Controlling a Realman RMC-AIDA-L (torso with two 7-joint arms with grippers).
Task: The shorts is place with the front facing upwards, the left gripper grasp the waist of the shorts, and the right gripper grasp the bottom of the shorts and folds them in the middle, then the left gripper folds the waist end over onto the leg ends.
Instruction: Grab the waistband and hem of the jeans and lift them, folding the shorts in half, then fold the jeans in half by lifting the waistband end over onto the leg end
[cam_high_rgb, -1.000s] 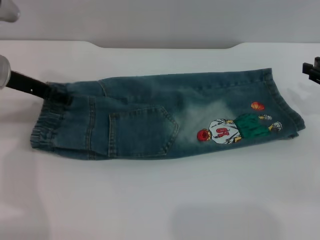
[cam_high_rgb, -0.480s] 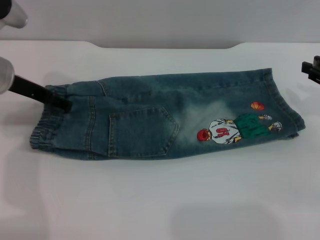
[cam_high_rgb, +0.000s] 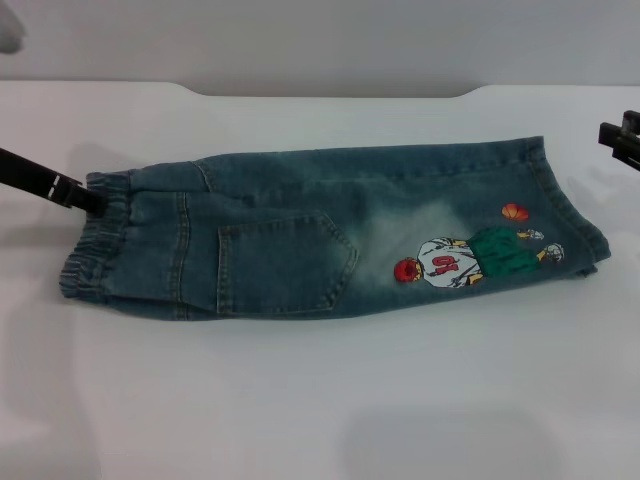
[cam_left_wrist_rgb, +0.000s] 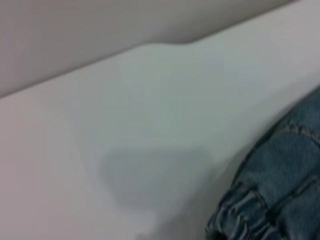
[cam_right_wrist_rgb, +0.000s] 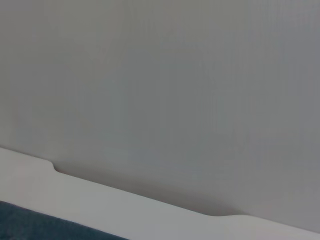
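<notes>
Shorts (cam_high_rgb: 330, 235) folded lengthwise, flat on tabletop (cam_high_rgb: 300, 400). Left end effector (cam_high_rgb: 85, 196) at waistband's far corner, grip state unclear. Right end effector (cam_high_rgb: 622, 140) off beyond cuffs, unclear too. Pinch both layers before lifting waist over.

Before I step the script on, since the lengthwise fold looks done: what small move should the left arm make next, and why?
Probably close the left pincer on the waist end. Its tip sits at the gathered band's far corner, the shorts already lie folded lengthwise, and the right pincer is parked clear beyond the leg ends.
</notes>
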